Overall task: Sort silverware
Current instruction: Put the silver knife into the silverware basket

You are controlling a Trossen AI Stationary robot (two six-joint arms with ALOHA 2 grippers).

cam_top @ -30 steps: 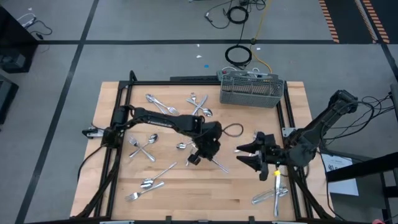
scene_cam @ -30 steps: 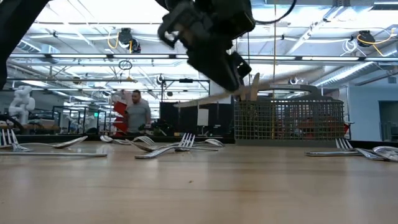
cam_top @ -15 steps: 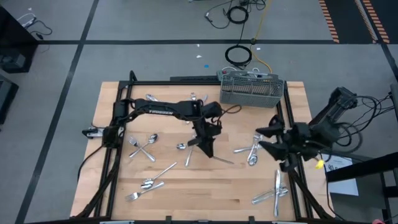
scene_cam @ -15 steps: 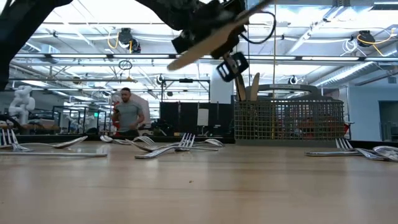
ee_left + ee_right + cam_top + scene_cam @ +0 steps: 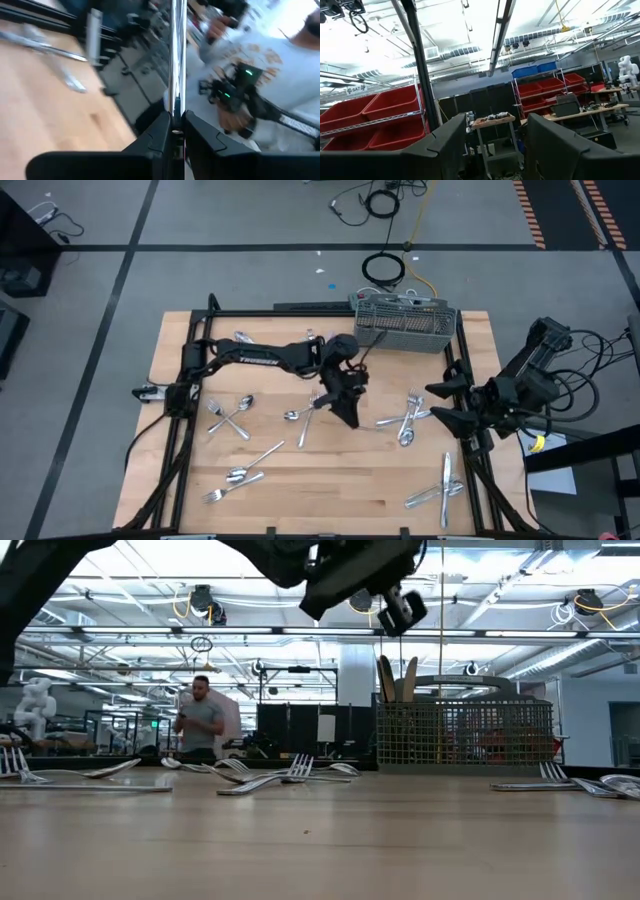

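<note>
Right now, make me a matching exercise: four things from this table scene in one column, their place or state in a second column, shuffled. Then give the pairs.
Things
1. left gripper
2. right gripper
3. grey caddy
4. crossed utensils

Places or states
A. at the table's far edge
B. open and empty, at the table's right edge
C. lying on the left part of the table
D. shut on a slim silver utensil, raised over the middle

Pairs: 1-D, 2-B, 3-A, 4-C

Bright, even light from long ceiling strip lamps leaves only soft shadows on the pale wooden table, glare whitens the right wrist view, and motion blur smears the left wrist view.
</note>
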